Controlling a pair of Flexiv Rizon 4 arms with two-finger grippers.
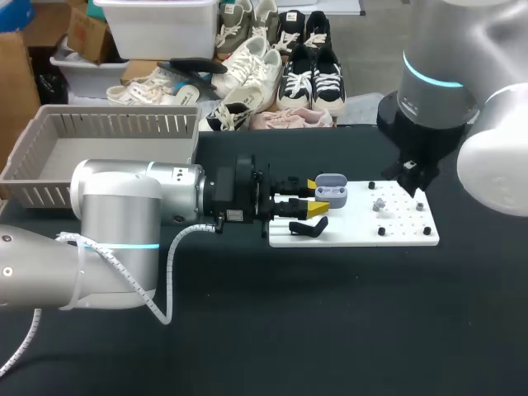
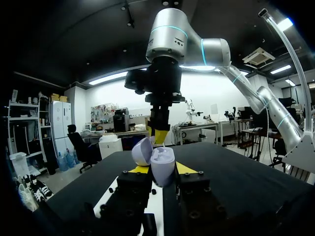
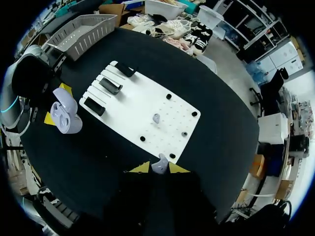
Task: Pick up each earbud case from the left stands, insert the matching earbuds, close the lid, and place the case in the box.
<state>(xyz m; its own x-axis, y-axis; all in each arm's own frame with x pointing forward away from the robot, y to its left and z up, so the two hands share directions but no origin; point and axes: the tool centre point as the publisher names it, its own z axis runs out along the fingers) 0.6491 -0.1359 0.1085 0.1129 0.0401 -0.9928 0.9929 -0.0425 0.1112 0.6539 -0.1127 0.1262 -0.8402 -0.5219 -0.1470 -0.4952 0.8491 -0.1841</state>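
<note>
Insert step: left gripper clamped on the open earbud case, near the white board's stands. Right gripper pinches one earbud above the board. Next, prob.: bring bud over to case & seat it in its matching well.

Room's pretty cluttered tbh. The black table fills most of the head view, and along the upper edge of the frame the floor behind it is covered in a pile of sneakers, mostly white with a couple of black pairs. A white plastic bin sits at upper left next to some cardboard boxes. From the left wrist view: dark ceiling, long strip lights, a white back wall, a storage shelf and a black office chair. The floor is grey.
</note>
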